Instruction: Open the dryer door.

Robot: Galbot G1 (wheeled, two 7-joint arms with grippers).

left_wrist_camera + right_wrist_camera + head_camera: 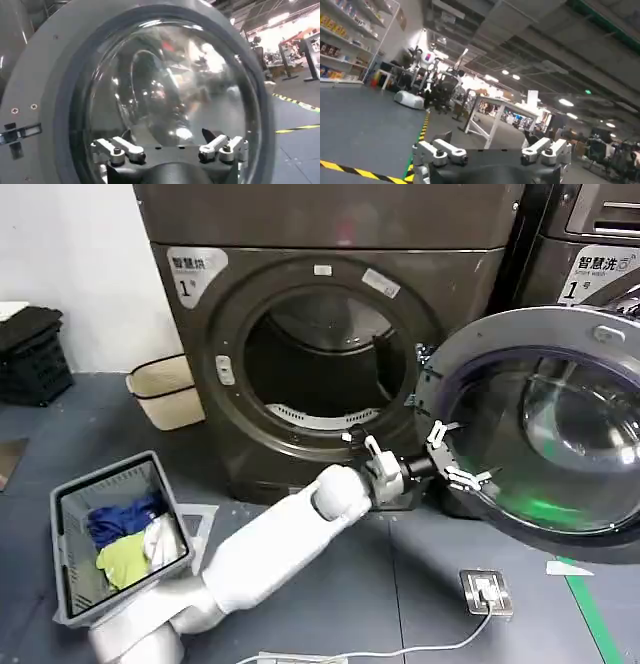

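Here, dryer door [545, 429] swung open, left gripper [455, 461] apparently touching its rim

One dryer, one washer, one open dryer door [540, 434], one laundry basket [115, 534], one floor socket [487, 592]

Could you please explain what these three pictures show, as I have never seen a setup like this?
A two-armed robot is opening a laundry dryer. The head view looks down from the robot's head: its white left arm reaches to the dryer door, which is swung wide open to the right of the drum mouth. The left tool is open at the door's inner rim, holding nothing. The left wrist view looks from that arm at the door's clear bowl. The right wrist view faces the room, its right tool open. A laundry basket sits on the floor.
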